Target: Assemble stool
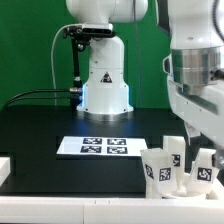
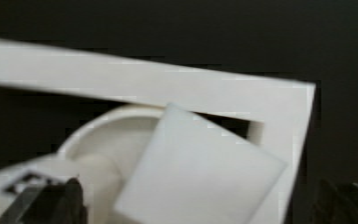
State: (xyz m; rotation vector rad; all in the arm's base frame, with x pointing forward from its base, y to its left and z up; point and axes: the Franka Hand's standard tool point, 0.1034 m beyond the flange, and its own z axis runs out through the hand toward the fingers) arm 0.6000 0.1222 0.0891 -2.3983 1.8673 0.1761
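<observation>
The gripper (image 1: pixel 190 150) hangs low at the exterior view's right, its fingers down among the upright white stool legs (image 1: pixel 158 168), which stand on the black table (image 1: pixel 40 130); the jaws are open, not clamped on a leg. The wrist view shows a round white seat (image 2: pixel 105 140) beside a tilted white part, blurred, against a white rail (image 2: pixel 140 75). Only the exterior view shows the marker board (image 1: pixel 98 147), near the legs.
</observation>
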